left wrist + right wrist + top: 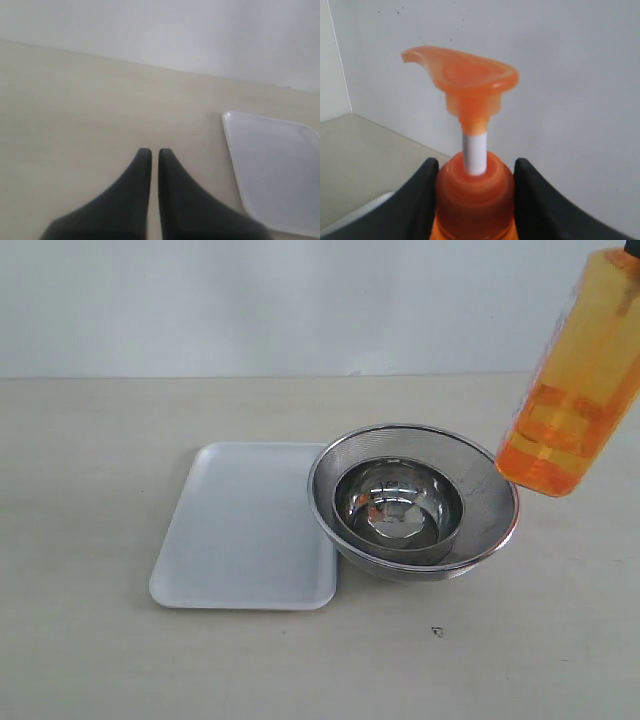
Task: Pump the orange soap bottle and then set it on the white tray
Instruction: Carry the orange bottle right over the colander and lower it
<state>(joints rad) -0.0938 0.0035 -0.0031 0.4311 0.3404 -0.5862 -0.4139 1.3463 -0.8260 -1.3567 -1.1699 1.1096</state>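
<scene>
The orange soap bottle (575,380) hangs tilted in the air at the right, above the table and just right of the steel bowls. Its top runs out of the exterior view. In the right wrist view my right gripper (475,172) is shut on the bottle's shoulder (475,200), with the orange pump head (462,80) raised on its white stem. The white tray (245,525) lies flat on the table left of the bowls and holds nothing. My left gripper (151,154) is shut with nothing in it, low over the bare table beside the tray (277,170).
A steel mesh strainer (412,502) with a smaller steel bowl (398,502) nested inside stands touching the tray's right edge. A small dark speck (437,631) lies on the table in front. A pale wall runs along the back of the table.
</scene>
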